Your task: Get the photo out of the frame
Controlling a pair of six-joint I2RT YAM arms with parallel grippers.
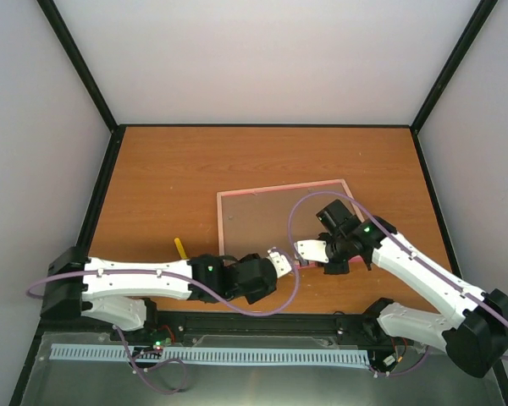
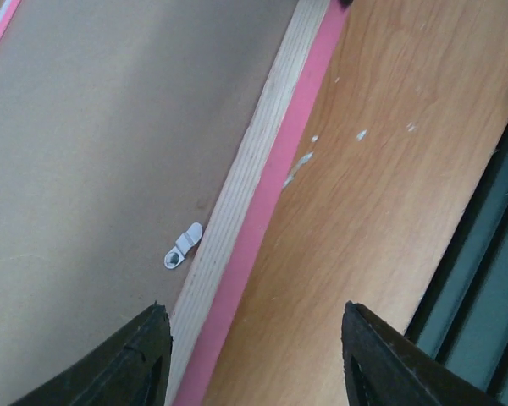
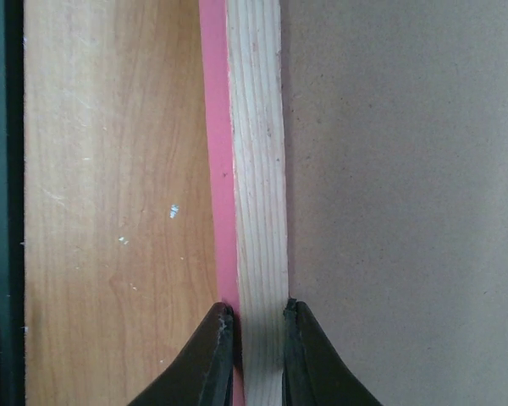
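Left tool point(image 2: 254, 309), jaws apart, straddles frame point(image 2: 237, 190) (pink-edged).

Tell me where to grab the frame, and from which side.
Probably take the frame by its near rail, from above: it is back up, and that narrow wooden strip is slim enough to pinch, as the right tool does.

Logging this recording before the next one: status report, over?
Left gripper open, over the frame rail. Right gripper shut on that rail. Frame back-up, backing panel on, photo unseen. Small clip on panel beside rail.
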